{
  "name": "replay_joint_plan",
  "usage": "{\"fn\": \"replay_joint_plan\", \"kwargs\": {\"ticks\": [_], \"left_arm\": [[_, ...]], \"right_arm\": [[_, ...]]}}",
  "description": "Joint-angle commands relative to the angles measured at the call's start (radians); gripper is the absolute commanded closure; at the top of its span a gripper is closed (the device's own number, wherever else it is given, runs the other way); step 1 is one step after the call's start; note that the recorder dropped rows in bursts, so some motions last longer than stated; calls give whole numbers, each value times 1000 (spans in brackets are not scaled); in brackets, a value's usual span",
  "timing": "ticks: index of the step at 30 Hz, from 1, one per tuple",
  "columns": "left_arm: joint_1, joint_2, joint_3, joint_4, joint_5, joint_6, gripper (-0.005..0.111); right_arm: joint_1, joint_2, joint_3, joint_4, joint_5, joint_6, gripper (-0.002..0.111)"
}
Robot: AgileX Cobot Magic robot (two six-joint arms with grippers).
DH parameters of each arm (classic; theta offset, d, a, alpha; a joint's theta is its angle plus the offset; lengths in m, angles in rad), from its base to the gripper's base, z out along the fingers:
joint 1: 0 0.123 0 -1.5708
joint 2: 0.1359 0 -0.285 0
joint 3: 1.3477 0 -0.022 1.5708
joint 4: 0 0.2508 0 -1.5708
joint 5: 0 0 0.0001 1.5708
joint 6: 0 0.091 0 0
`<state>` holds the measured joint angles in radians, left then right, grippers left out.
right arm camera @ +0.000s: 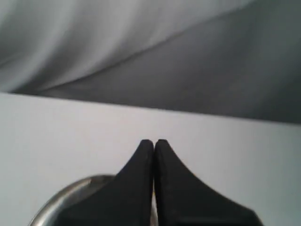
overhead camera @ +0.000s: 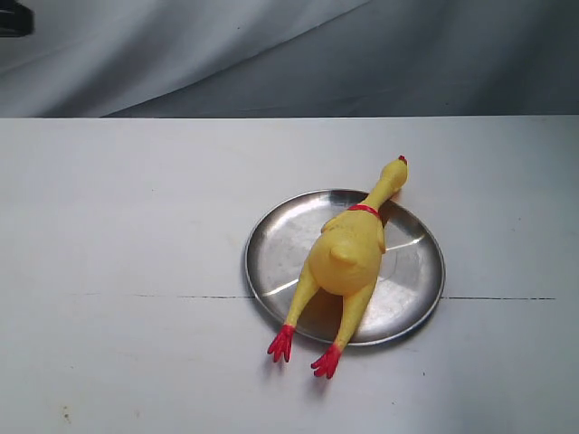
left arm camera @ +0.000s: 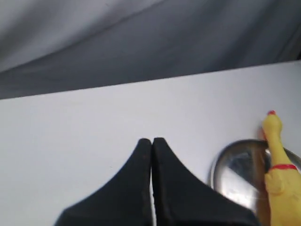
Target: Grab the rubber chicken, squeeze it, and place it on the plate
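White table point(overhead camera: 127, 271), rubber chicken point(overhead camera: 348, 253) on plate point(overhead camera: 280, 249), apart from left fingers point(left arm camera: 131, 188)

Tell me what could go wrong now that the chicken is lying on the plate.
1. The chicken has its feet and head overhanging the plate on opposite sides, so a nudge might roll or slide it off.
2. In the right wrist view the plate's rim shows just beside the shut, empty right fingers; a forward move would pass well over it.
3. The left fingers, also shut, point well to the left of the chicken's head.
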<state>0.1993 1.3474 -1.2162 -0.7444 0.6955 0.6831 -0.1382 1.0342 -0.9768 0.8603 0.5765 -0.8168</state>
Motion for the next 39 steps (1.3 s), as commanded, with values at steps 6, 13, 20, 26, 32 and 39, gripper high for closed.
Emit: {"fn": "replay_joint_plan", "kwargs": {"ticks": [6,13,20,26,32,39], "left_arm": [[151,-351,19,12,-106,-4,107],[196,-556,19,17,-18,-106,107],[196,-641,25,85,159,-239,107],[196,-742,83,-15,132,-235,107],[196,-846,92,-13,114,-235,107],[196,-966,92,144,-28,-272,107]], "right_arm": [[-1,-187,-382,-7,29,16,108],[-1,-229,-600,-64,141,159,108],[58,-213,-593,-66,189,170,108],[124,-204,-593,-68,199,170,108],[155,-215,-593,-78,247,170,108],[166,-313,-593,-339,294,293,108]]}}
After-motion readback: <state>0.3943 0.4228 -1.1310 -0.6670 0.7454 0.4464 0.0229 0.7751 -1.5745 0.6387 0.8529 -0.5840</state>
